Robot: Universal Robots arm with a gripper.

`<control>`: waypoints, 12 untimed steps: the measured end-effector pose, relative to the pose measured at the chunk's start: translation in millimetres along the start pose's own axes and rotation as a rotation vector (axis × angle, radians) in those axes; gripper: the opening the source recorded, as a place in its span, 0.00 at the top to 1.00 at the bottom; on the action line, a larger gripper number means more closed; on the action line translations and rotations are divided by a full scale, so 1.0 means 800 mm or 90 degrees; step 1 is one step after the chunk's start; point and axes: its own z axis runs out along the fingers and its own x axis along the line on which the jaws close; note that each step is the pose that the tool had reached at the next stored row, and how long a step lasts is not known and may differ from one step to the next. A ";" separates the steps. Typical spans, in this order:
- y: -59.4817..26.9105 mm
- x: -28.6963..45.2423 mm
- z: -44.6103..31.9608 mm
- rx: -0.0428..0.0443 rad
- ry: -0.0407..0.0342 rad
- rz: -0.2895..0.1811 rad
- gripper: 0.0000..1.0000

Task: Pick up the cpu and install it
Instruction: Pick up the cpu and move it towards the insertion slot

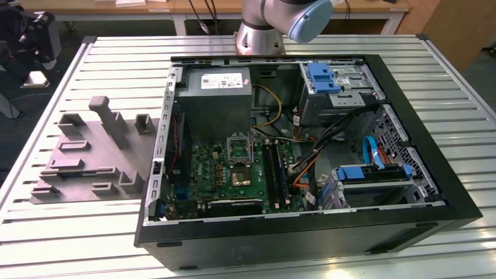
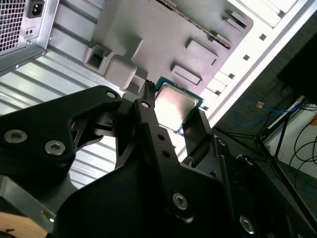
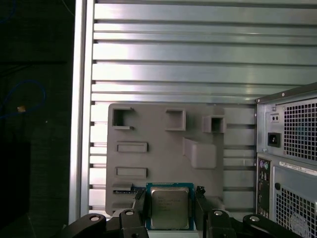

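Grey moulded plastic sits at the exterior view's left: a fixture (image 1: 85,163) with upright pegs and pockets, lying on the slatted metal table (image 1: 46,232) just beside the open computer case (image 1: 434,192). Further right in that view, inside the case, lie the green motherboard (image 1: 232,174) and its socket (image 1: 239,150) with the metal frame, below the grey power supply (image 1: 220,99); the arm (image 1: 287,17) rises behind the case. Both wrist views add the grip itself: the gripper (image 3: 170,198) has its two black fingers (image 3: 140,206) closed narrowly on opposite edges of the cpu (image 3: 169,210), silvery lid facing the camera, green edge showing. The chip looks large against the fixture (image 3: 163,144) beyond it, so I judge it held well clear of the plastic, above the fixture's near edge. The second wrist view looks along the gripper (image 2: 171,108) at a slant and shows the cpu (image 2: 178,101) sitting flat between the fingers (image 2: 198,129), its lid catching the light. The pick-up looks done and the carry is the step in hand; nothing is seated in the socket yet. Seating it would call for the chip to be kept level, squared to the socket's frame and lowered gently, since a tilted or twisted chip could catch on the frame.
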 end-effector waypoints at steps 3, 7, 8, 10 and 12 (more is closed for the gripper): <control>0.000 -0.0021 0.0000 0.0000 0.0000 0.000 0.53; 0.000 -0.0049 0.0000 0.0000 0.0000 0.000 0.53; 0.000 -0.0057 0.0000 0.0000 0.0000 0.000 0.53; 0.000 -0.0070 0.0000 0.0000 0.0001 0.000 0.53; 0.000 -0.0083 0.0000 0.0000 0.0001 0.000 0.53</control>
